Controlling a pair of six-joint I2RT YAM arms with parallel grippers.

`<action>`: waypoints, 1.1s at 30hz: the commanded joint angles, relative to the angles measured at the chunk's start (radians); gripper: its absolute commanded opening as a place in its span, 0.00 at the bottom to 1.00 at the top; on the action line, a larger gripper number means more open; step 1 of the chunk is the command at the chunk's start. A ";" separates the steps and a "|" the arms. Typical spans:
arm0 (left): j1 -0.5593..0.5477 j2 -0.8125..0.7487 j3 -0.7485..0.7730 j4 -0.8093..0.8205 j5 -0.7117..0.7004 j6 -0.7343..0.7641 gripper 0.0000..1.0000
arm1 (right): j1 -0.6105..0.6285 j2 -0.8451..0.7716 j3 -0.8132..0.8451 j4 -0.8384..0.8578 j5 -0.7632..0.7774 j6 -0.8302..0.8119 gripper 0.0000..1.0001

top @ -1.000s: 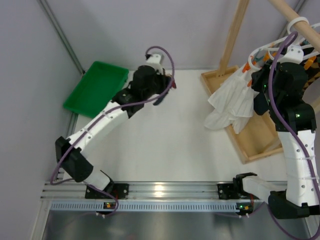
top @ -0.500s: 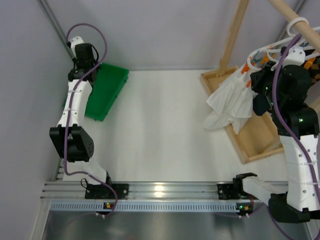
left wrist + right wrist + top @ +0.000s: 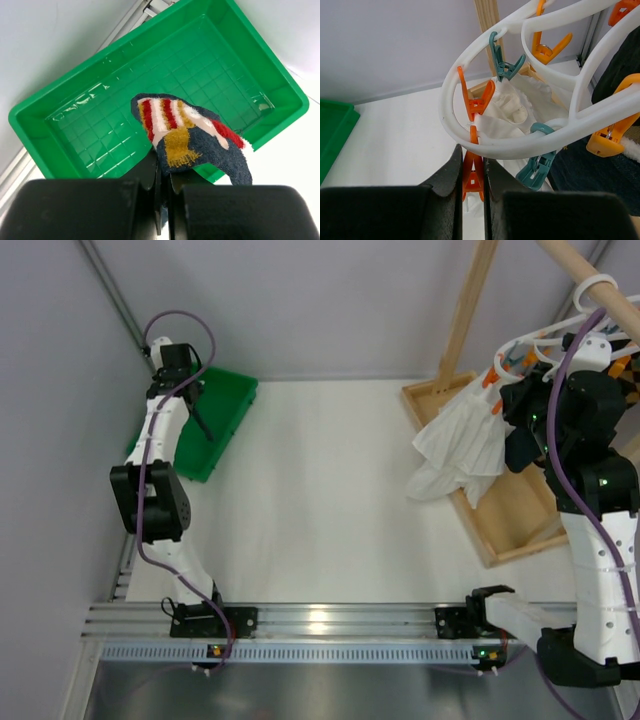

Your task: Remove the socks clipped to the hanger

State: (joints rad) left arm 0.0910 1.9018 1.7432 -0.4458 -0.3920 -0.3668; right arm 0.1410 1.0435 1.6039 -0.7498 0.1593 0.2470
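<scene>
Left wrist view: a striped sock is pinched in the closed left gripper over the green tray, seen at 10 o'clock from above. The right gripper is clamped on an orange clip of the hanger, at 2 o'clock.

The sock is soft, fuzzy knitted cloth with no shine. The green tray is hard, smooth plastic, glossy where light glints on its squared floor. The left gripper and the right gripper look like dull black plastic.

At 2 o'clock in the top view, the hanger is smooth white plastic with a soft shine. The orange clip and the teal clip are shiny plastic too. The white cloth is soft, crumpled and matt. The rack is pale bare wood. The table is smooth, matt white. At 6 o'clock, the rail is shiny metal.
</scene>
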 commanded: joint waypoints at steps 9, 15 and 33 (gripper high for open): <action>0.003 -0.092 -0.062 0.056 -0.090 -0.032 0.98 | 0.002 -0.013 0.059 -0.086 -0.087 0.021 0.00; 0.003 -0.185 -0.112 0.055 -0.134 -0.066 0.98 | 0.002 0.012 0.073 -0.106 -0.101 0.021 0.00; -0.730 -0.468 -0.246 0.240 0.074 -0.072 0.90 | 0.002 0.033 0.122 -0.200 -0.122 0.038 0.02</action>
State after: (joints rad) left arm -0.5316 1.4143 1.5112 -0.3206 -0.3862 -0.4706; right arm 0.1406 1.0679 1.6661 -0.8112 0.1181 0.2699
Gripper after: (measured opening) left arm 0.901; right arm 0.081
